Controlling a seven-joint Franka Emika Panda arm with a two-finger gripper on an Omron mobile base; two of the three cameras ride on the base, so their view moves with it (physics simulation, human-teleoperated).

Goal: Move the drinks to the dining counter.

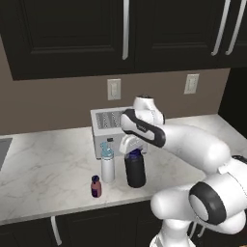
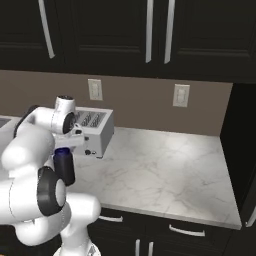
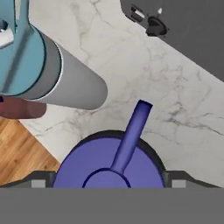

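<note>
Hand view looked straight down on the black bottle's blue cap (image 3: pixel 109 164), which sat between the two tips of the end effector (image 3: pixel 109 181), one tip on each side and neither clearly touching. The jaws stood wide apart around the cap, and whether they gripped it could not be told. The bottle (image 1: pixel 135 170) stood upright on the counter (image 1: pixel 48 164), its long axis vertical and in line with the end effector (image 1: pixel 132 149) directly above it, so the coming move looked like a squeeze, then a straight lift. Just beside it stood the white bottle (image 1: pixel 107 166), close enough that a sideways drift might knock it. Nearer the counter's front edge stood the small purple bottle (image 1: pixel 96 186). Behind all three sat the toaster (image 1: pixel 111 130), against the wall. In the right base view the black bottle (image 2: pixel 65 167) showed below the wrist.
</note>
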